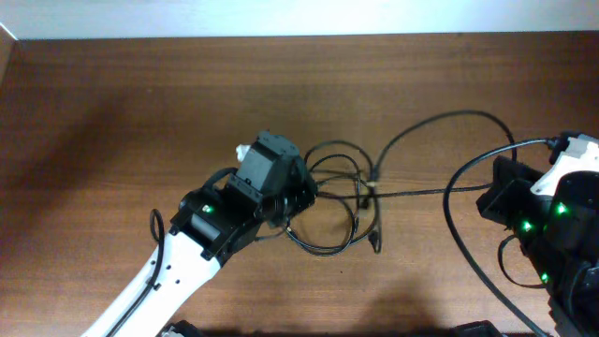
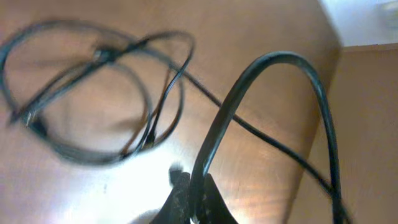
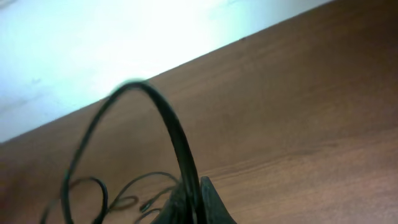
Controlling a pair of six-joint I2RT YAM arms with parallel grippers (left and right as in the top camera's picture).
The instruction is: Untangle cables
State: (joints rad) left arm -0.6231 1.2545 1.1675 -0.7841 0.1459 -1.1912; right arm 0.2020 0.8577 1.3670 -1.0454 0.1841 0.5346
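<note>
Overhead, I am reaching my left gripper (image 1: 309,192) in from the lower left, its fingers pinching together on a loop of the cables (image 1: 363,192), which are lying knotted in the middle of the table (image 1: 112,112). My right gripper (image 1: 489,192) is sitting near the right edge, fingers clamping one strand that is stretching taut toward the tangle.

Counting 2 arms: left arm (image 1: 154,276), right arm (image 1: 571,234). 2 grippers showing: left gripper (image 2: 191,199), right gripper (image 3: 191,199). 1 table (image 1: 112,122) lying underneath. Cables (image 1: 339,201) tangling in 1 heap, approx. 3, exact no. proving hard to tell.
</note>
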